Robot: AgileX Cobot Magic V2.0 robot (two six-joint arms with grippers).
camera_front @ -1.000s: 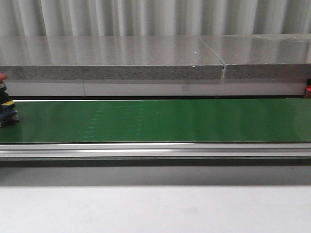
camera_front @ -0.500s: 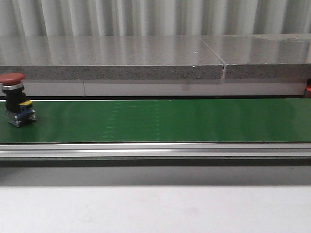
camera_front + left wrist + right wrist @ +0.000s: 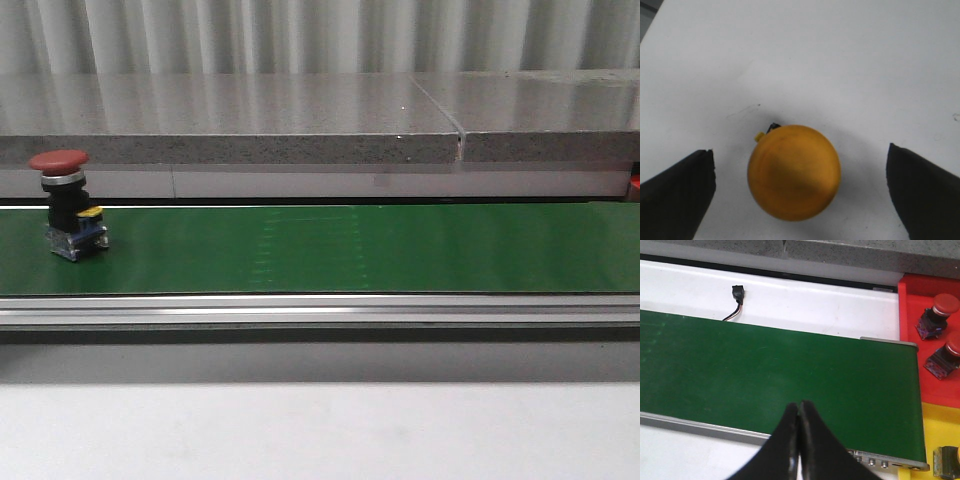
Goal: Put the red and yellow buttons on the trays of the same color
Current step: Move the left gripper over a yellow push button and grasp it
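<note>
A red button (image 3: 66,204) is standing upright near the left end of the green conveyor belt (image 3: 380,248) in the front view, its red mushroom cap on top of a black body and a blue-and-yellow base that is resting on the belt. A yellow button (image 3: 794,172) is sitting on the white desk (image 3: 840,65) in the left wrist view, seen from above as a round yellow dome with a small black and yellow piece of its base poking out at one edge. The left gripper (image 3: 800,192) is hanging over it with its jaws spread wide — one dark finger (image 3: 677,192) is showing on each side of the button, both well apart from it and neither touching. In the right wrist view the right gripper (image 3: 799,412) is clenched with its two fingertips pressed together and nothing between them, hovering over the near edge of the belt. Past the belt's end a red tray (image 3: 927,335) is holding two red-capped buttons (image 3: 936,315), and just beside it a yellow tray (image 3: 940,435) is showing at the corner — with one partly cut-off item (image 3: 947,462) in it. A black cable connector (image 3: 737,294) is lying on the white surface beyond the belt.
</note>
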